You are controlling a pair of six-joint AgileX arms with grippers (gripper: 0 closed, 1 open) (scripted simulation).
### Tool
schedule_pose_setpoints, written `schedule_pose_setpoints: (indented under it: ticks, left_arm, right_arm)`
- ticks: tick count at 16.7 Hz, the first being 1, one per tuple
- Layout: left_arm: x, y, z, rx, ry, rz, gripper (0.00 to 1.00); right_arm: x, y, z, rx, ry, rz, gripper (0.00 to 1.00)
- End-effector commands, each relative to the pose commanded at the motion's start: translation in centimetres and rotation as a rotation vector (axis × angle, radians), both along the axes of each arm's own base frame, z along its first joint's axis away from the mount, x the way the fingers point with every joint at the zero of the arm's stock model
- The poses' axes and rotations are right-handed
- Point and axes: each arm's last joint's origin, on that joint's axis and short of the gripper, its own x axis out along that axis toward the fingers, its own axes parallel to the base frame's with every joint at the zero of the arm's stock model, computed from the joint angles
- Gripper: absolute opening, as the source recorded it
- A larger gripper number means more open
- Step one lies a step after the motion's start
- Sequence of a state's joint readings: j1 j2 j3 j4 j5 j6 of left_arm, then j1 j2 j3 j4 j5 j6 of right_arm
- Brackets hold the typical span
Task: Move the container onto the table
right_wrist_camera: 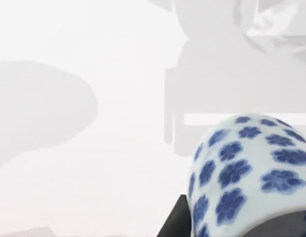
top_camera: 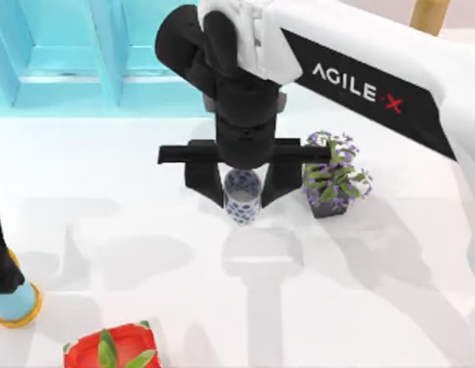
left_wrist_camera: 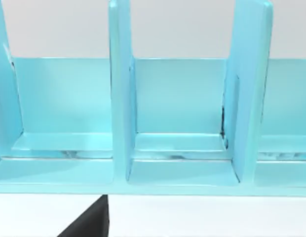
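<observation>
Over the middle of the table [top_camera: 107, 176], from above, we are clasping the container [top_camera: 243, 196] in our right gripper [top_camera: 243, 192], beside a purple plant [top_camera: 334, 178]. In our right wrist view, the container [right_wrist_camera: 247, 173] is hanging above bare tabletop; releasing high risks tipping it. Our left arm is sitting parked at the left edge, facing the blue shelf [left_wrist_camera: 177, 123].

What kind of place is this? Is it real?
Probably a pretend, computer-made tabletop: a plain white table, a light-blue shelf unit, a small purple-flowered plant, and the right gripper holding a blue-flowered cup.
</observation>
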State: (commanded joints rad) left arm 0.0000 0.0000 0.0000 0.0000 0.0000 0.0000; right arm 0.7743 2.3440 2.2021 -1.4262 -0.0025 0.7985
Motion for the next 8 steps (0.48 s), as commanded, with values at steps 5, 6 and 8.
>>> schedule_pose_setpoints:
  ticks: [5,6,8]
  left_arm:
    - [0.0,0.0,0.0,0.000,0.000,0.000,1.00]
    - [0.0,0.0,0.0,0.000,0.000,0.000,1.00]
    - [0.0,0.0,0.0,0.000,0.000,0.000,1.00]
  right_arm:
    - [-0.2,-0.1,-2.9,0.000,-0.003,0.003,0.00]
    - [-0.2,-0.1,-3.0,0.000,-0.003,0.003,0.00]
    - [-0.2,-0.1,-3.0,0.000,-0.003,0.003,0.00]
